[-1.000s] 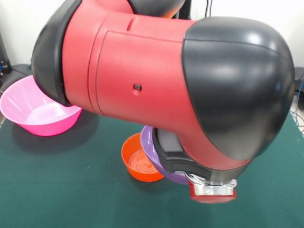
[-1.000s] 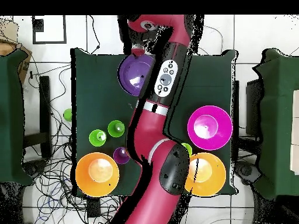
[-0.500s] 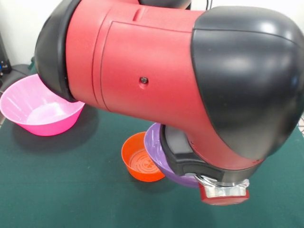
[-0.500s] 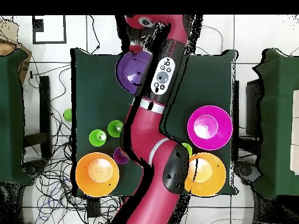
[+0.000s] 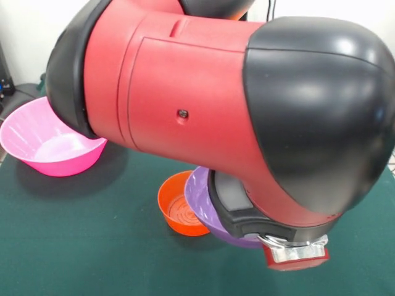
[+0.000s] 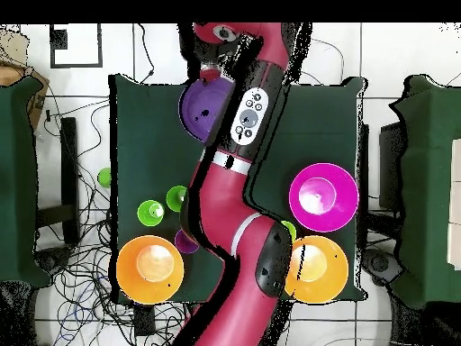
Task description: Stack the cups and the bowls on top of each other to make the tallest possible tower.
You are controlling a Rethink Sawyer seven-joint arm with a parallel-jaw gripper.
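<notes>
My gripper (image 5: 295, 254) hangs low at the front of the table, its fingers hidden under the wrist. It grips the medium purple bowl (image 5: 207, 213) by the rim and holds it tilted, overlapping the small orange bowl (image 5: 179, 206) on the cloth. In the overhead view the gripper (image 6: 212, 74) sits at the purple bowl's (image 6: 203, 113) top rim; the orange bowl is hidden there. Two green cups (image 6: 150, 213) (image 6: 177, 196), a translucent purple cup (image 6: 186, 241) and a yellow-green cup (image 6: 288, 230) stand beside the arm.
The big pink bowl (image 5: 49, 142) (image 6: 322, 195) stands apart at one side. Two big orange-yellow bowls (image 6: 150, 264) (image 6: 315, 268) sit near the robot's base. A small green item (image 6: 104, 177) lies just off the table's edge. The arm blocks most of the front view.
The gripper and the purple bowl have shifted together, rightward and lower in the front view. The orange bowl has stayed put.
</notes>
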